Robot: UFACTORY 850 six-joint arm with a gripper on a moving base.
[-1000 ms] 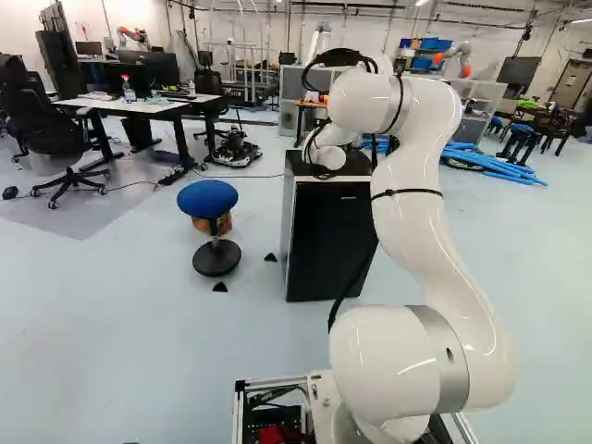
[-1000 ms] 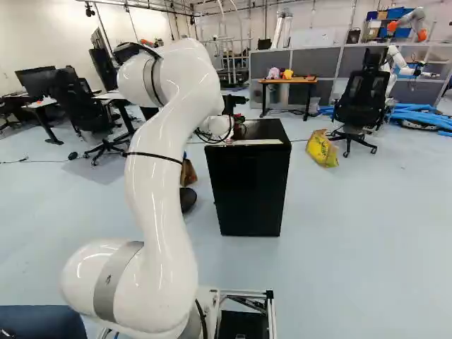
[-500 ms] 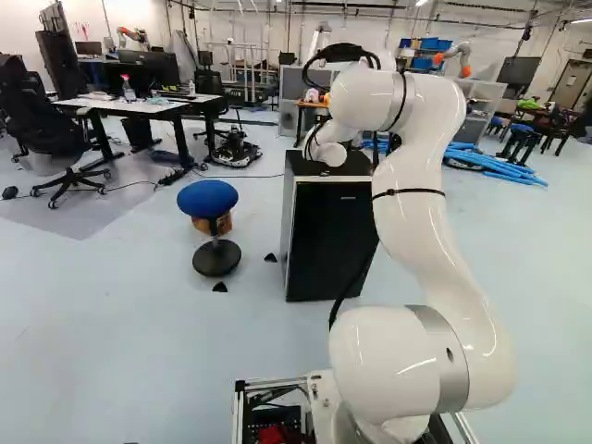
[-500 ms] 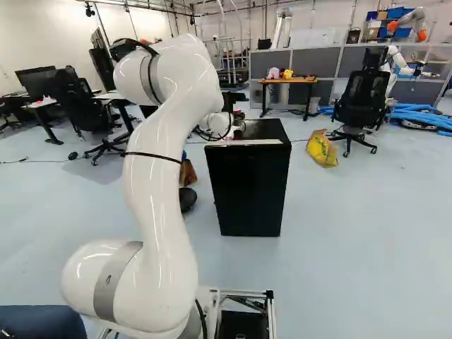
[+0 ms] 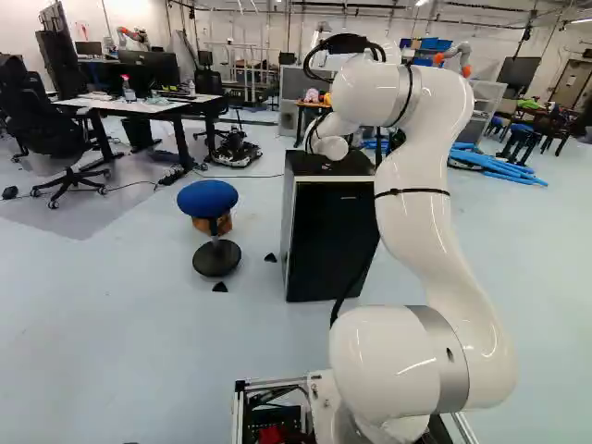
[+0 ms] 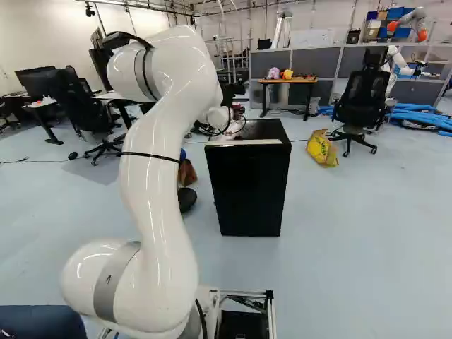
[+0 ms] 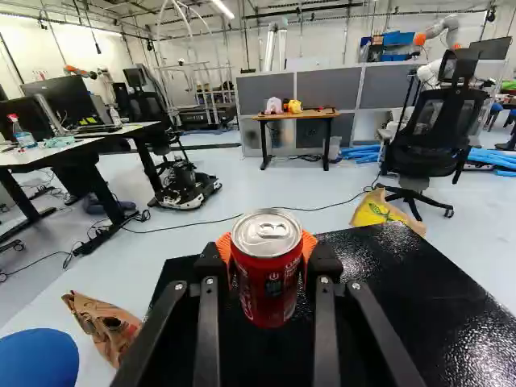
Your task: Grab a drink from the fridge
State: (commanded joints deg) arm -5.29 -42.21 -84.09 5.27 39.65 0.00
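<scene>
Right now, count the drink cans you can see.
1: the red can, gripped in the claw, over the top of the fridge. Any inside the fridge would be hidden.

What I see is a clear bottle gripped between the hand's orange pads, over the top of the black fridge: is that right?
Not quite: the wrist view shows a red can, not a clear bottle. The rest holds: the hand grips it between its orange pads, over the top of the black fridge.
</scene>
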